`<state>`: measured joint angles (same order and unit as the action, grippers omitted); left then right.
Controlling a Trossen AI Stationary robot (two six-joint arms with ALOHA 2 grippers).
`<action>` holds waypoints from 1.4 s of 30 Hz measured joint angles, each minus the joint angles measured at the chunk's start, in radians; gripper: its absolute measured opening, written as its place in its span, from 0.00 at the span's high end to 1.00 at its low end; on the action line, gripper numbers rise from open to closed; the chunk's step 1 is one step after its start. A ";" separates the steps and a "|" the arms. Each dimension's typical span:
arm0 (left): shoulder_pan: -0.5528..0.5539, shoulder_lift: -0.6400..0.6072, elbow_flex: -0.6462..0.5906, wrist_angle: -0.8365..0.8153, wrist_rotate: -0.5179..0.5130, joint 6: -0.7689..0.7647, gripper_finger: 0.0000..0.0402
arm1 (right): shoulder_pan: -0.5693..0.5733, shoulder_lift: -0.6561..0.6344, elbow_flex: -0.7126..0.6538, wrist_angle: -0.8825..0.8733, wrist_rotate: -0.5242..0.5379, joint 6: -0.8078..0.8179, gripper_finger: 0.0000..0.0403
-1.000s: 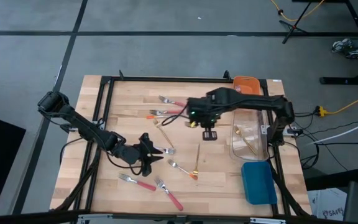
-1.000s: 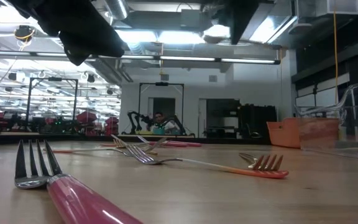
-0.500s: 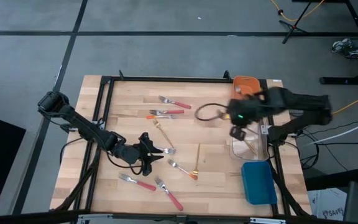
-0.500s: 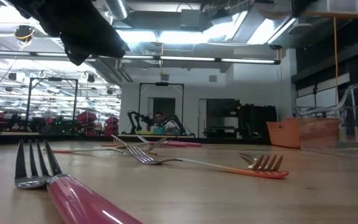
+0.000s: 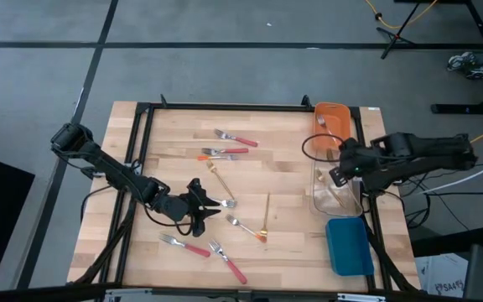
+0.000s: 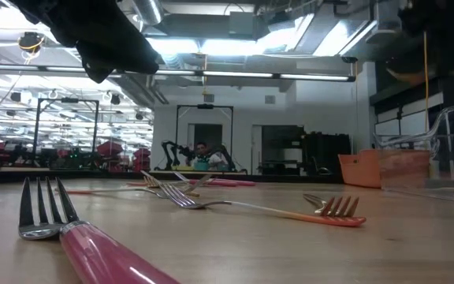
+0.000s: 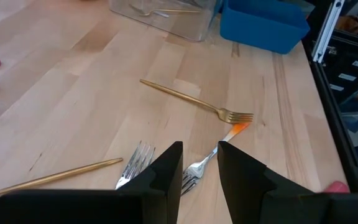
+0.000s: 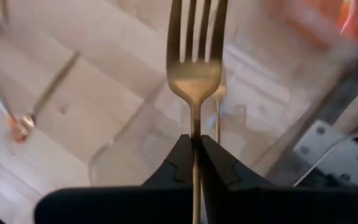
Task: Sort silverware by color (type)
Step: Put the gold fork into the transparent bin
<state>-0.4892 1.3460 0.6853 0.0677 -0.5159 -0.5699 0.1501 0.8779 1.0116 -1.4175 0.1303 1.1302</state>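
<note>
My right gripper (image 5: 335, 174) is shut on a thin all-gold fork (image 8: 195, 56) above the clear bin (image 5: 339, 186) at the table's right; a gold piece (image 8: 217, 106) lies in that bin. My left gripper (image 5: 205, 206) is open and empty over the middle of the table, its fingers (image 7: 166, 171) well above a silver fork head (image 7: 194, 169) without touching it. On the wood lie pink-handled forks (image 5: 236, 138) (image 5: 184, 246) (image 5: 229, 262), orange-handled ones (image 5: 220, 153) (image 5: 246, 228) and gold ones (image 5: 216, 178) (image 5: 266, 214). My right gripper pinches the gold fork by its thin neck (image 8: 195, 127), just below the head, between its two fingers. The fork lies across the fingers, roughly level, tines pointing out to one side. It is lifted clear, above the clear bin.
An orange bin (image 5: 332, 116) stands at the far right, the clear bin in the middle right and a blue bin (image 5: 349, 246) at the near right. A black frame (image 5: 225, 106) runs around the table's edges.
My right gripper has swung from the middle of the table toward the right edge and now hangs over the clear bin with the gold fork.
</note>
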 joint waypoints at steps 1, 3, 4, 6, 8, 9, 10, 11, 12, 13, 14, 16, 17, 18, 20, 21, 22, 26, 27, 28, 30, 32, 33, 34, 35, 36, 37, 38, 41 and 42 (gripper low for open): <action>0.000 0.000 0.000 0.000 0.000 0.003 0.77 | 0.000 -0.008 -0.027 0.014 -0.016 0.001 1.00; 0.000 0.000 0.000 0.000 0.000 0.004 0.77 | 0.000 -0.019 -0.080 0.044 -0.043 0.003 1.00; 0.000 0.000 0.000 0.000 0.000 0.004 0.77 | 0.000 -0.020 -0.102 0.055 -0.056 0.002 1.00; 0.000 0.000 0.000 0.000 0.000 0.004 0.77 | 0.000 -0.018 -0.141 0.082 -0.071 -0.001 1.00; 0.000 0.000 0.000 0.000 0.000 0.004 0.77 | 0.000 -0.016 -0.172 0.107 -0.081 -0.001 1.00; 0.000 0.000 0.000 0.000 0.000 0.004 0.77 | 0.000 -0.014 -0.185 0.119 -0.088 -0.002 1.00; 0.000 0.000 0.000 0.000 0.000 0.004 0.77 | 0.000 -0.014 -0.195 0.124 -0.092 -0.002 1.00; 0.000 0.000 0.000 0.000 0.000 0.005 0.77 | 0.000 -0.013 -0.201 0.124 -0.096 -0.002 1.00; 0.000 0.000 0.000 0.000 0.000 0.005 0.77 | 0.000 -0.013 -0.204 0.123 -0.098 -0.002 1.00; 0.000 0.000 0.000 0.000 0.000 0.005 0.77 | 0.000 -0.014 -0.204 0.122 -0.098 -0.002 1.00; 0.000 0.000 0.000 0.000 0.000 0.005 0.77 | 0.000 -0.014 -0.204 0.124 -0.099 -0.002 1.00; 0.002 0.000 0.000 0.000 0.000 0.005 0.77 | 0.000 -0.014 -0.204 0.134 -0.096 -0.002 1.00; 0.003 0.000 0.000 0.000 0.000 0.005 0.77 | 0.000 -0.016 -0.204 0.139 -0.090 -0.003 1.00; 0.006 0.000 0.000 0.000 0.000 0.005 0.77 | 0.000 -0.018 -0.204 0.139 -0.082 -0.005 1.00; 0.012 0.000 0.000 0.000 0.000 0.005 0.77 | 0.000 -0.019 -0.204 0.138 -0.069 -0.011 1.00; 0.016 0.000 0.000 0.000 0.000 0.005 0.77 | 0.000 -0.018 -0.204 0.138 -0.063 -0.012 1.00; 0.019 0.000 0.000 0.000 0.000 0.005 0.77 | 0.000 -0.018 -0.204 0.138 -0.051 -0.012 1.00; 0.035 0.000 0.000 0.000 0.000 0.005 0.77 | 0.000 -0.018 -0.204 0.138 0.012 -0.013 1.00; 0.039 0.000 0.000 0.000 0.000 0.005 0.77 | 0.000 -0.018 -0.204 0.138 0.028 -0.012 1.00; 0.042 0.000 0.000 0.000 0.000 0.005 0.77 | 0.000 -0.018 -0.204 0.138 0.042 -0.013 1.00; 0.047 0.000 0.000 0.000 0.000 0.005 0.77 | 0.000 -0.010 -0.204 0.137 0.063 -0.013 1.00; 0.051 0.000 0.000 0.000 0.000 0.005 0.77 | 0.000 -0.004 -0.211 0.145 0.080 -0.013 1.00; 0.051 0.000 0.000 0.000 0.000 0.005 0.77 | 0.000 -0.002 -0.222 0.151 0.085 -0.013 1.00; 0.051 0.000 0.000 0.000 0.000 0.005 0.77 | 0.000 -0.001 -0.238 0.160 0.086 -0.013 1.00; 0.051 0.000 0.000 0.000 0.000 0.005 0.77 | 0.000 0.002 -0.254 0.171 0.085 -0.013 1.00; 0.051 0.000 0.000 0.000 0.001 0.005 0.77 | 0.000 0.003 -0.274 0.191 0.080 -0.013 1.00; 0.051 0.000 0.000 0.000 0.001 0.005 0.77 | 0.000 0.004 -0.293 0.207 0.073 -0.013 1.00; 0.051 0.000 0.000 0.000 0.001 0.005 0.77 | 0.000 0.005 -0.312 0.223 0.068 -0.013 1.00; 0.051 0.000 0.000 0.000 0.002 0.005 0.77 | 0.000 0.006 -0.373 0.290 0.061 -0.017 1.00; 0.051 0.000 0.000 0.000 0.003 0.005 0.77 | 0.000 0.006 -0.391 0.305 0.063 -0.029 1.00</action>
<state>-0.4385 1.3460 0.6853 0.0677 -0.5132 -0.5644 0.1501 0.8835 0.6209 -1.1121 0.1930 1.1008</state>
